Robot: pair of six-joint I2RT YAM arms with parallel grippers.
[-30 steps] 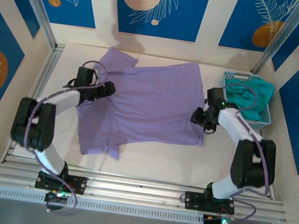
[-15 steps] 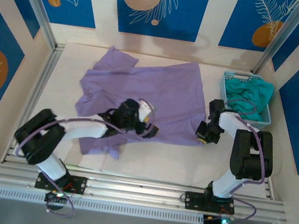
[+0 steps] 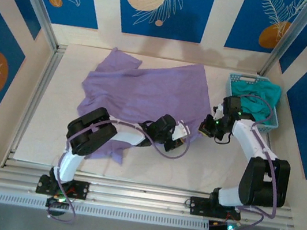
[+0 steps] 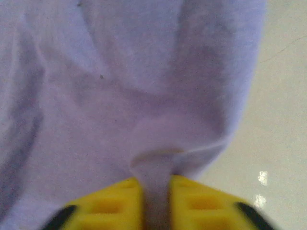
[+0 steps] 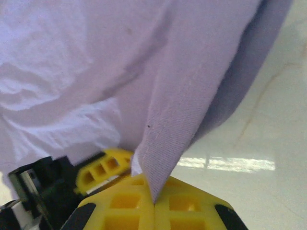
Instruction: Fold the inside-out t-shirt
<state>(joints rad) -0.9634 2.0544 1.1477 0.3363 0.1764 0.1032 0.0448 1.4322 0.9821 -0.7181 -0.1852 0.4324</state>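
On table [image 3: 220, 172], centre to far side: tee [image 3: 145, 93], lavender, mostly flat w/ soft wrinkles, one sleeve poking out far-left, another near-left, straight edge (prob. hem) at right. No lettering visible; unable to confirm which side is up. Pinched in two spots close together at near-right corner area. L gripper [image 3: 178, 134], reached across from left base over near part of cloth, clamped on a small ridge of fabric; in left wrist view, thin pleat squeezed between yellow fingers [image 4: 110, 196], bare table just to the right. R gripper [image 3: 205, 128], just beside it at right corner, likewise closed on tee; in right wrist view, stitched cloth edge tented up from between its own fingers [image 5: 124, 206], rest draping away. Grips seemingly firm, tho only thin bites. Further out, far-right: blue basket [image 3: 274, 118] w/ teal garment [image 3: 258, 99] inside, apart from tee, not involved. Step in hand, by the look: both grasps made, cloth lifted at right corner, first fold or a straightening pull not yet begun. Next move, prob.: open R gripper while L keeps hold, then close R again; maybe to spread grips apart along hem, given such close spacing & likely sag. Risks: dragging near edge w/ L arm [image 3: 127, 135] lying across cloth; slip from thin pinch; snag on basket.
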